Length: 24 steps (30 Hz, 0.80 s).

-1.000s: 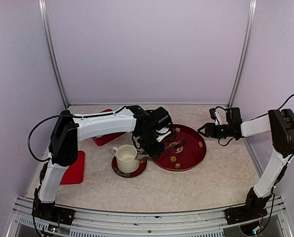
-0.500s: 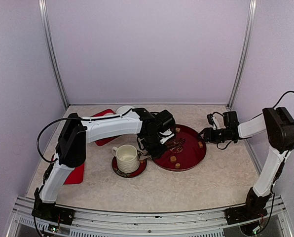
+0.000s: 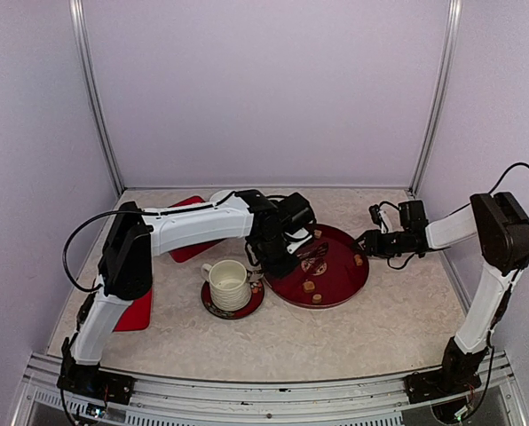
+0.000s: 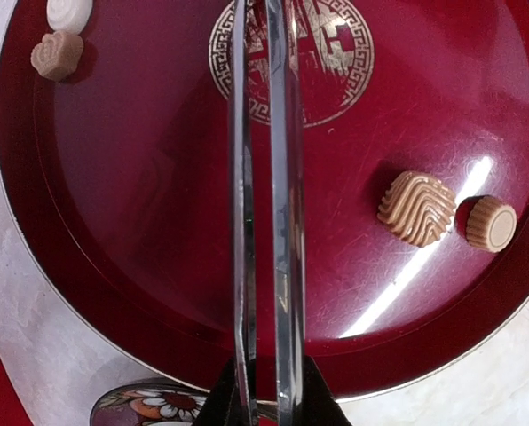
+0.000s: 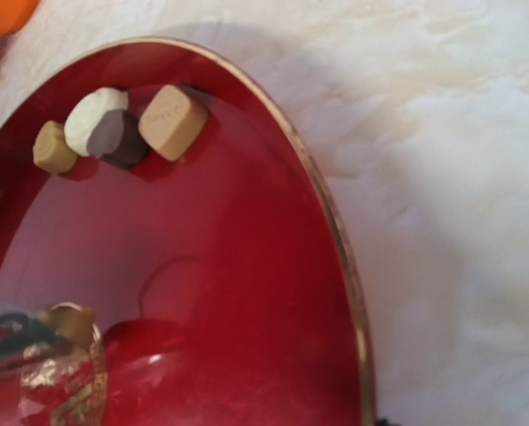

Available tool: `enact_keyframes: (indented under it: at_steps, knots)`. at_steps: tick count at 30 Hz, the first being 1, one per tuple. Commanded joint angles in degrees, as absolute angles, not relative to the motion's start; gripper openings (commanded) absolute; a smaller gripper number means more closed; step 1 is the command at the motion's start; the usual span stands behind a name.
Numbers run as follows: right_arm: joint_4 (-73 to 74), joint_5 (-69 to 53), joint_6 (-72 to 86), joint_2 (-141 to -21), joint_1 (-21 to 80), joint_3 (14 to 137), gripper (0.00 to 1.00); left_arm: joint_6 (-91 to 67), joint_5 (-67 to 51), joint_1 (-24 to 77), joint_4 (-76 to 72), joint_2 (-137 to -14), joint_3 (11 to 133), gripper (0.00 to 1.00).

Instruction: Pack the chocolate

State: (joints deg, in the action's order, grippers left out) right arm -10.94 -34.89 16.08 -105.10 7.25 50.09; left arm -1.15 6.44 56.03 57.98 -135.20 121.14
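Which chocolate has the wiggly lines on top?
The squarish tan chocolate on the red plate, right beside the small round tan one. Only it has wavy ridges across its top.

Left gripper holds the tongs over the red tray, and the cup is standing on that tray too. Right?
Not quite. The cup stands on its own small saucer beside the red tray, not on it, as the top external view shows. The rest holds: the left gripper holds the tongs over the tray.
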Motion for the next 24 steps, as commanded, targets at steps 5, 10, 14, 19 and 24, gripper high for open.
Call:
enact_keyframes:
  at_steps: [5, 10, 14, 19, 24]
  knots:
    - [-13.4, -37.3, 17.0, -105.6, 9.0, 50.7, 0.51, -4.7, 3.4, 50.8, 53.0, -124.6, 116.3, 0.12]
    - [-13.8, -37.7, 17.4, -105.3, 9.2, 50.8, 0.51, -6.7, 0.2, 46.0, 49.1, -116.5, 107.2, 0.12]
    - [-13.6, -37.7, 17.2, -104.8, 9.2, 50.8, 0.52, -8.1, -1.1, 40.8, 46.7, -109.6, 98.0, 0.13]
    - [-13.0, -37.5, 16.7, -104.5, 9.2, 51.1, 0.52, -9.2, -3.8, 31.8, 44.9, -101.0, 87.3, 0.13]
    - [-13.1, -37.5, 16.7, -104.9, 9.2, 51.2, 0.52, -9.7, -6.0, 21.7, 44.9, -96.9, 82.2, 0.14]
